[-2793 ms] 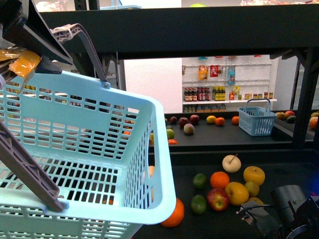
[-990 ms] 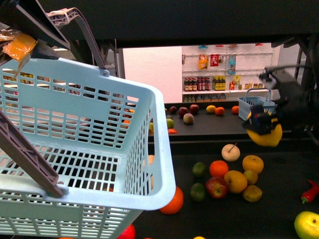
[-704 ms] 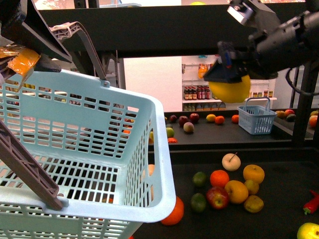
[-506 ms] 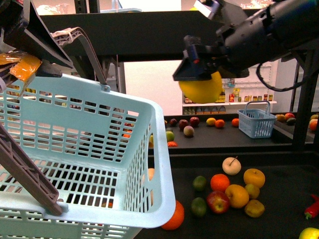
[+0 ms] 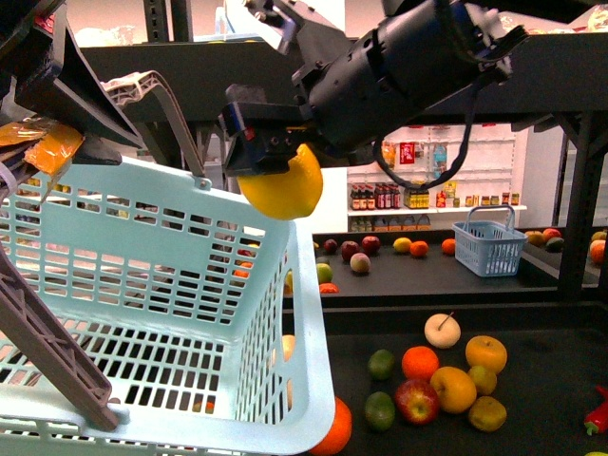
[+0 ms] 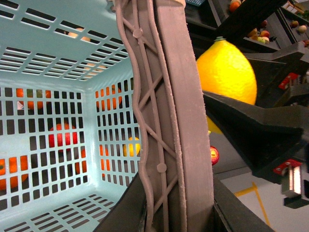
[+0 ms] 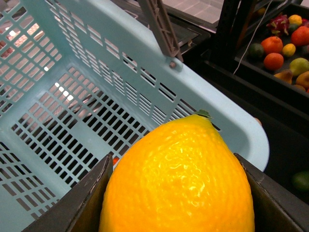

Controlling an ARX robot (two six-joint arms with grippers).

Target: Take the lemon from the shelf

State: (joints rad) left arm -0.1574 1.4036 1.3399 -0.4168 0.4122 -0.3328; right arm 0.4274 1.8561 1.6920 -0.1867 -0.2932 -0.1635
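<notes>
My right gripper (image 5: pixel 275 163) is shut on the lemon (image 5: pixel 285 195), a bright yellow oval fruit held in the air over the far rim of the light blue basket (image 5: pixel 190 275). From the right wrist the lemon (image 7: pixel 178 179) fills the space between the dark fingers, with the basket's slotted floor (image 7: pixel 72 96) below it. My left gripper (image 6: pixel 169 208) is shut on the basket handle (image 6: pixel 164 96), a grey-brown ribbed bar. The lemon (image 6: pixel 227 72) also shows beside that handle. The black shelf (image 5: pixel 541 375) lies behind and to the right.
A pile of oranges, limes and an apple (image 5: pixel 418 401) lies on the lower tray, with a red chilli (image 5: pixel 597 413) at the right edge. A small blue basket (image 5: pixel 489 242) stands on the rear tray. A black shelf post (image 5: pixel 575 199) rises at the right.
My right gripper has carried the lemon up from the lower tray and leftward across the view, to a spot over the basket's rim. The basket has hardly moved.
</notes>
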